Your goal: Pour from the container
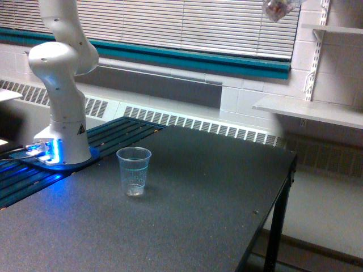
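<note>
Cup (134, 171) with faint marks is standing alone on the dark table (193, 226), with lots of bare room reaching toward the table's edge at the exterior view's right. White arm (59, 68) is rising from its base by the cup. Near the top edge, a see-through container (279, 9) is showing, too blurry to tell the fingers' grip.

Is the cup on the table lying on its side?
No. The clear cup stands upright on the dark table, open rim facing up, near the robot's base.
</note>
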`<state>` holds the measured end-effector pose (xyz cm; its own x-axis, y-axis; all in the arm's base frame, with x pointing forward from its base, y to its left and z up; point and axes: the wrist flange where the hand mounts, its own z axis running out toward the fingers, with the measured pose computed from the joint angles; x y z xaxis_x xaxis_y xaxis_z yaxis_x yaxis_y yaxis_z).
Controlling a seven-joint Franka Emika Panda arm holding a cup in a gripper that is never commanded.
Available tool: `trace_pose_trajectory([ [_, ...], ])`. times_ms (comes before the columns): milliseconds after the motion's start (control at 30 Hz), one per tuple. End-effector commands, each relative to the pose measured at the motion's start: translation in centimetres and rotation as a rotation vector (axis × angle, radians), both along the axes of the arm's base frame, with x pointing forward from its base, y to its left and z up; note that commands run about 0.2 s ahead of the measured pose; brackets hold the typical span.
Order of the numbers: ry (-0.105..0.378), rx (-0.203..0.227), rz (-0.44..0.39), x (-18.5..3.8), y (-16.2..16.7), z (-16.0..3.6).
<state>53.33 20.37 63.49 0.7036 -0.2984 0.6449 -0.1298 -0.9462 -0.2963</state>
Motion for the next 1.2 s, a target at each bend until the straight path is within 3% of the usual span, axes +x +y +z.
trace_pose_trajectory([
  [33,0.001,0.009,-0.149,-0.4,-8.3,0.2],
  [533,-0.15,0.008,-0.196,-5.9,-12.2,6.4],
  [1200,-0.126,-0.059,-0.266,-7.1,-18.7,1.6],
])
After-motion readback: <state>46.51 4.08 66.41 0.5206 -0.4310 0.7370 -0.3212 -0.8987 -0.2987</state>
